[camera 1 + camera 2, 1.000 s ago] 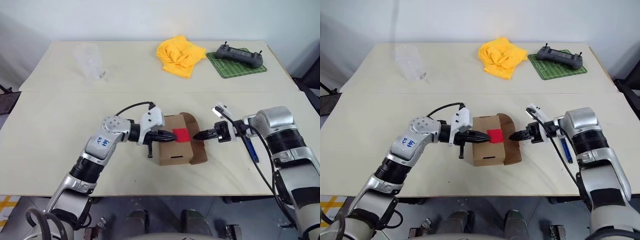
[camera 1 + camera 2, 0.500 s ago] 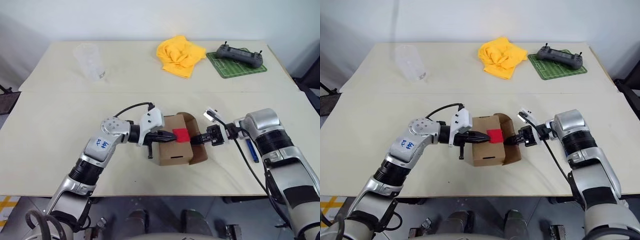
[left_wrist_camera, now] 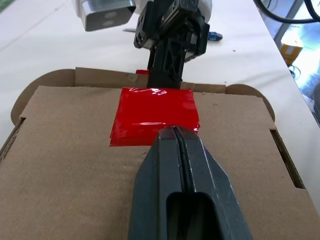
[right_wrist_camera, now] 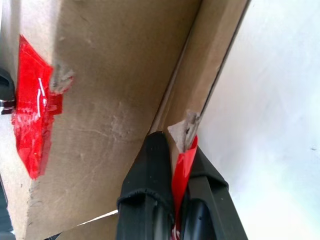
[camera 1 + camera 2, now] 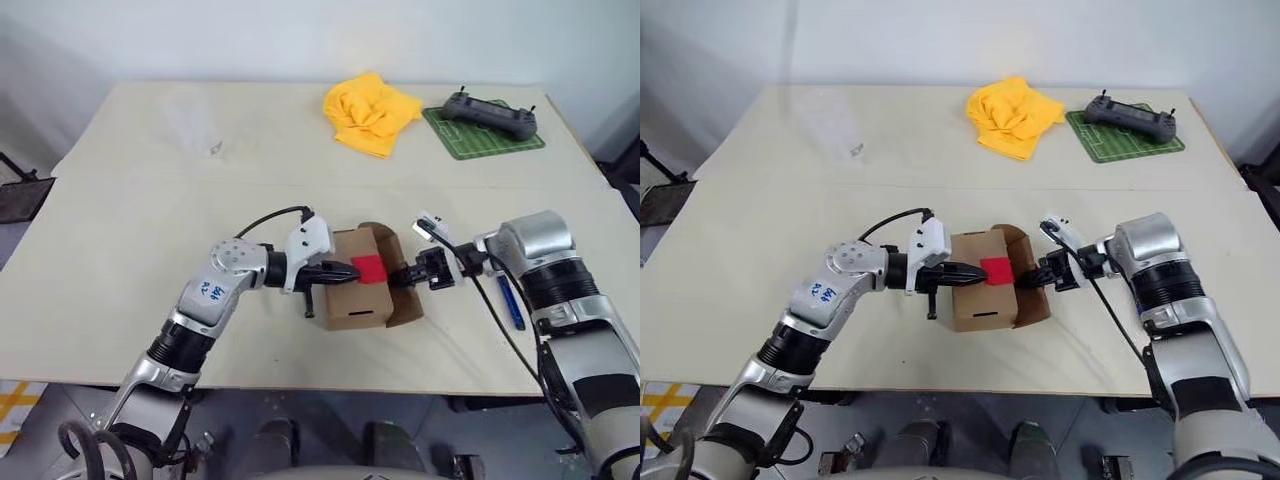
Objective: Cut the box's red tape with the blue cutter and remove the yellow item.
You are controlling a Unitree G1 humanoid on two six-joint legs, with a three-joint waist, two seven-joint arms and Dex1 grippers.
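Pale counter (image 5: 120, 290): left tool (image 5: 352, 270) shut, pinning the light box (image 5: 352, 300); right tool (image 4: 176, 200) pinches flimsy red tape (image 5: 368, 267), best gripped there.

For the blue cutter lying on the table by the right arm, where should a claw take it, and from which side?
Judging from the head views, the blue cutter lies flat on the table beside the right arm, slim and pen-shaped. Best to come from straight above and pinch across its narrow width near mid-length, where the arm does not cover it.
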